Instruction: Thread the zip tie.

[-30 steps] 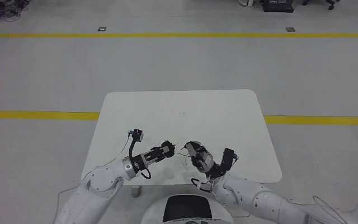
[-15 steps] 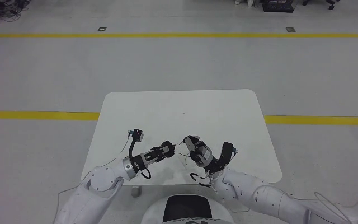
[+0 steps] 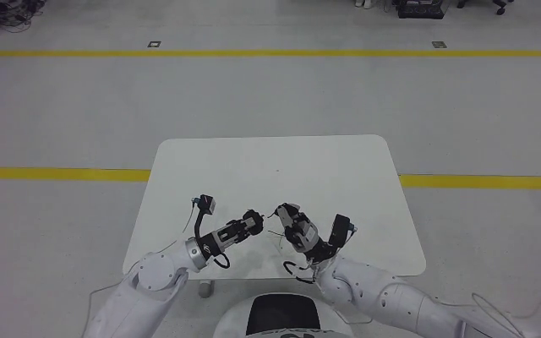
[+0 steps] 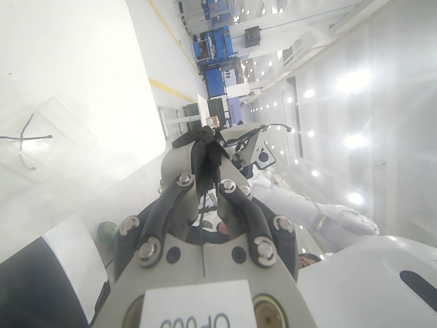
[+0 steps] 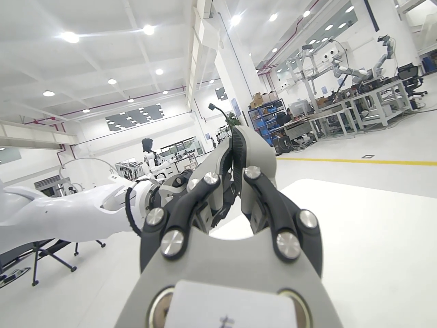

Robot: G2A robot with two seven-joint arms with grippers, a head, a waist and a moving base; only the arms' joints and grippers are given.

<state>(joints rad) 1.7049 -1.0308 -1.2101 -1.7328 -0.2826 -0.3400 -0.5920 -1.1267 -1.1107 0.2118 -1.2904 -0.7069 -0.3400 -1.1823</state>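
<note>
1. The right gripper (image 3: pixel 280 213) is hanging well above the near part of the white table (image 3: pixel 338 169), with its fingers pressed together.
2. In the right wrist view the right gripper (image 5: pixel 235 131) is pinching a thin dark zip tie (image 5: pixel 220 112). The tie is rising out of the fingertips in a slight curve and ending in a small knob.
3. The left gripper (image 3: pixel 261 221) is hanging just beside the right one, tip facing tip, with only a small gap between them.
4. In the left wrist view the left gripper (image 4: pixel 205 141) is also showing its fingers pressed together. A short dark strip (image 4: pixel 182 140) is sticking out sideways at the tips; I cannot tell whether it is part of the zip tie or whether the fingers are gripping it.
5. On the near part of the table a clear flat sheet (image 4: pixel 68 117) is lying, and a few loose ties (image 4: pixel 25 136) are lying on it, two of them crossing each other, well apart from both grippers.
</note>
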